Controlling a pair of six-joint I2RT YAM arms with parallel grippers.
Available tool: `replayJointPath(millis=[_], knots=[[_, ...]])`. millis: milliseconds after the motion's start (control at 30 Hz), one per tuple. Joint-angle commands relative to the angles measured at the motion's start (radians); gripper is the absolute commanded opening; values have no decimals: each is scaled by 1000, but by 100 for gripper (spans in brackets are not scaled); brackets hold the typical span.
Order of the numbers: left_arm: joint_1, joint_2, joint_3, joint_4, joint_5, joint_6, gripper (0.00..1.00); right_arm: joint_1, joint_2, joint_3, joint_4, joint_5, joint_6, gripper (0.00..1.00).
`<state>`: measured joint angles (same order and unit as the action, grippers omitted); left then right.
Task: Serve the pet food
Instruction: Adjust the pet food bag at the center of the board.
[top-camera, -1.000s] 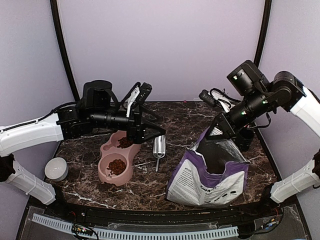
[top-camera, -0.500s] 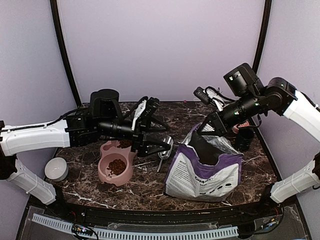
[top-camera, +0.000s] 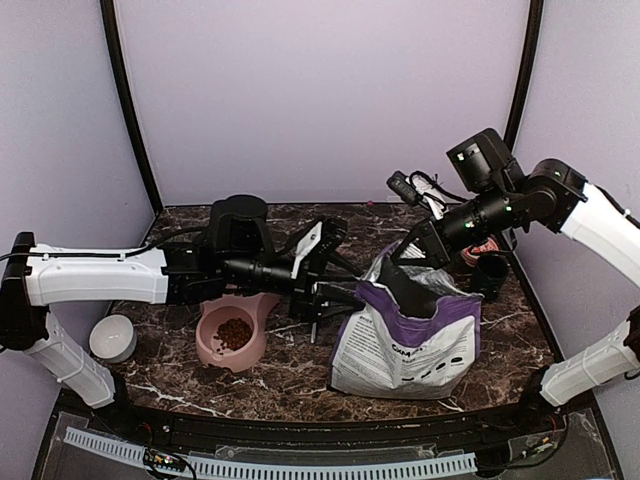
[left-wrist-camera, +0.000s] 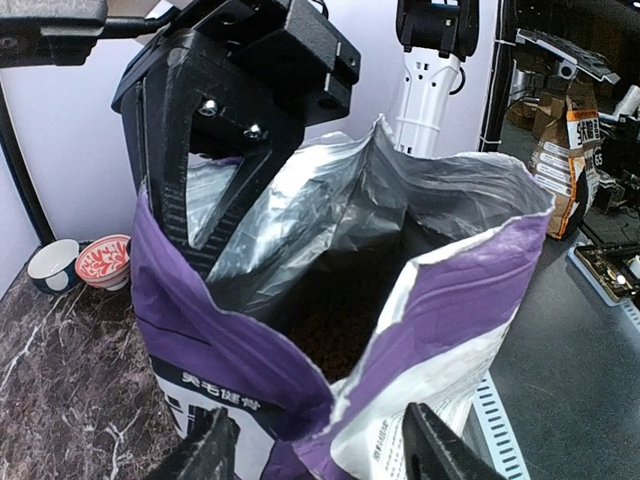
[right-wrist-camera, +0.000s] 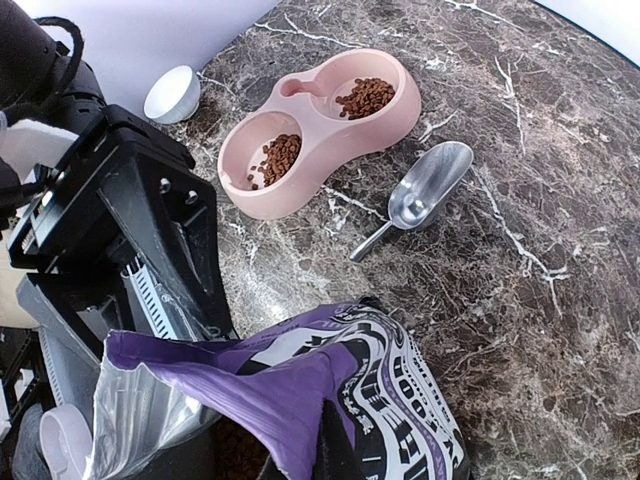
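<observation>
— Looking down from above, what do we have on the table?

— We see the bag standing open on the right half and the pink double bowl to its left. A metal scoop lies flat on the stone between them, touching neither.

— And where is the pet food?

— We find it in both cups of the bowl, a loose scatter in each, well below the rim. Through the left wrist camera we also make out a dark brownish mass deep inside the bag, too dim for us to pick out single pellets.

— What about the right gripper?

— Its fingers are pressed together on the bag's far rim, pinching the silver lining, and that side of the mouth stands raised.

— And the left gripper?

— It sits at rim height at the bag's near side. Its fingers stand apart with the purple front corner between them. We cannot tell whether either finger touches the bag, and we see nothing clamped in it.

— Anything else?

— A small white bowl sits near the left edge, well apart from the pink one. Behind the bag we see a red-patterned cup with a dark-rimmed white cup just beside it.
</observation>
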<state>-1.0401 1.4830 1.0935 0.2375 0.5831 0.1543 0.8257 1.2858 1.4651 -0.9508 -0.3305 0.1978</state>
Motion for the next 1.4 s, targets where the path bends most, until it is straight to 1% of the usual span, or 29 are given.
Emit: replayJointPath(millis=[0, 100, 233, 300, 367, 400, 533, 633, 667, 733, 767, 900, 1000, 1033, 1167, 1367], knots=[[-20, 14, 36, 78, -24, -2, 56, -16, 2, -21, 134, -16, -21, 0], [-28, 23, 43, 80, -39, -2, 50, -23, 1, -37, 137, -18, -21, 0], [-36, 25, 46, 97, -53, -8, 38, -26, -2, -51, 145, -24, -20, 0], [-38, 29, 48, 105, -61, -17, 27, -27, -2, -54, 146, -26, -18, 0], [-39, 32, 50, 108, -65, -26, 3, -28, -4, -58, 148, -26, -16, 0], [-40, 32, 50, 108, -69, -33, 0, -28, -7, -61, 148, -23, -14, 0], [-40, 19, 43, 105, -122, -66, 0, -29, -26, -76, 147, 14, -7, 0], [-40, 9, 55, 57, -184, -75, 0, -31, -47, -78, 139, 73, 3, 0], [-40, 5, 61, 37, -205, -78, 0, -34, -53, -79, 135, 93, 5, 6], [-40, -7, 66, 1, -250, -86, 0, -40, -66, -79, 127, 130, 10, 22], [-40, -14, 65, -11, -276, -93, 0, -44, -72, -79, 122, 150, 13, 34], [-38, -34, 86, -96, -338, -119, 0, -51, -94, -69, 103, 226, 21, 74], [-37, -52, 93, -131, -372, -132, 0, -54, -123, -64, 103, 254, 23, 98], [-37, -59, 93, -142, -385, -135, 0, -53, -132, -59, 103, 267, 23, 100], [-21, -94, 98, -193, -450, -155, 0, -54, -176, -56, 131, 284, 0, 100], [-7, -168, 96, -272, -509, -162, 0, -53, -267, -101, 222, 214, -51, 99]])
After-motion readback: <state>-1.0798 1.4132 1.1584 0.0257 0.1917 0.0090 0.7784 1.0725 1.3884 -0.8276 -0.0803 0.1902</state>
